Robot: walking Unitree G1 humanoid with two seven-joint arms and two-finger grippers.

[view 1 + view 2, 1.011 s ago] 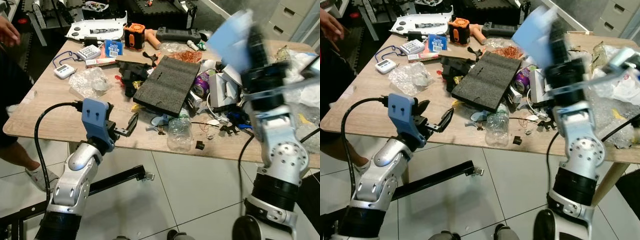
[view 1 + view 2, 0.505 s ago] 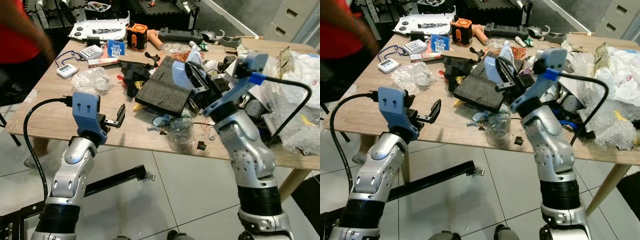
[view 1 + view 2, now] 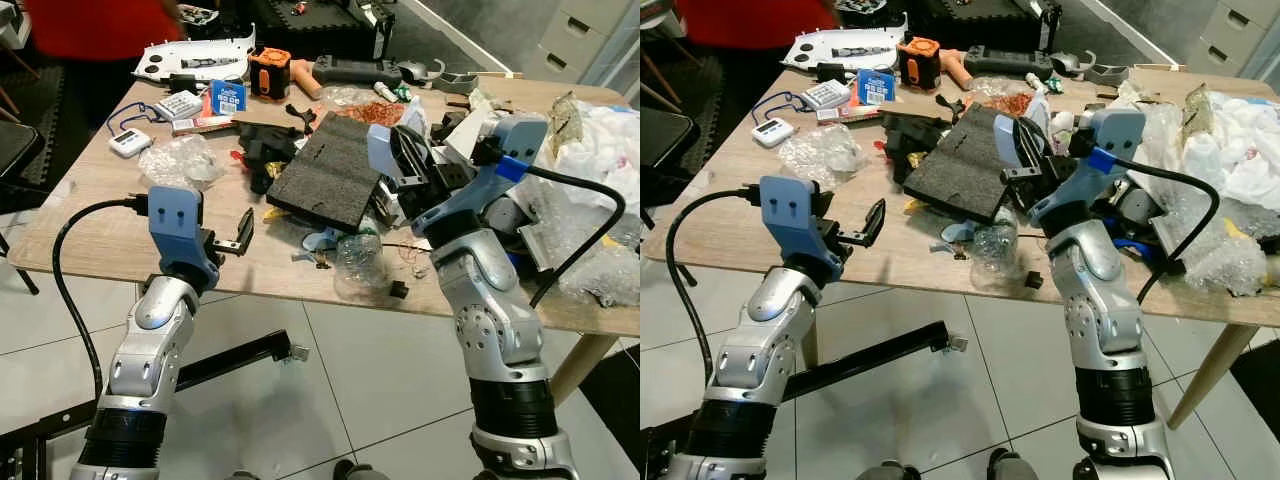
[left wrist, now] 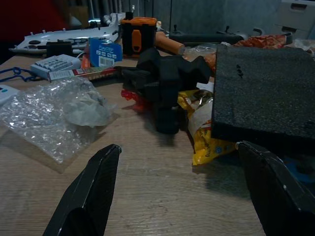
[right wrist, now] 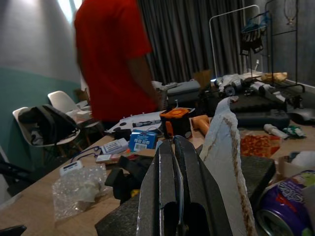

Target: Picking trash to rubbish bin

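Observation:
My right gripper (image 3: 403, 152) hovers over the cluttered wooden table (image 3: 90, 215), at the right edge of a black foam slab (image 3: 335, 170). It is shut on a pale, flat scrap (image 3: 381, 150), which the right wrist view shows as a white torn piece (image 5: 221, 147) beside the pressed-together fingers (image 5: 157, 191). A crushed clear bottle (image 3: 360, 262) lies near the table's front edge below it. My left gripper (image 3: 238, 238) is open at the front edge, facing bubble wrap (image 4: 54, 115) and a yellow wrapper (image 4: 206, 128).
A person in a red shirt (image 3: 100, 25) stands at the far left corner. Tools, an orange-black device (image 3: 269, 72), a purple can (image 5: 290, 206) and plastic bags (image 3: 600, 140) crowd the table. A black bar on castors (image 3: 230, 360) lies on the tiled floor.
My right arm came down a little but is still well above the table, still holding the pale scrap. The person moved along the far left side. My left arm barely moved.

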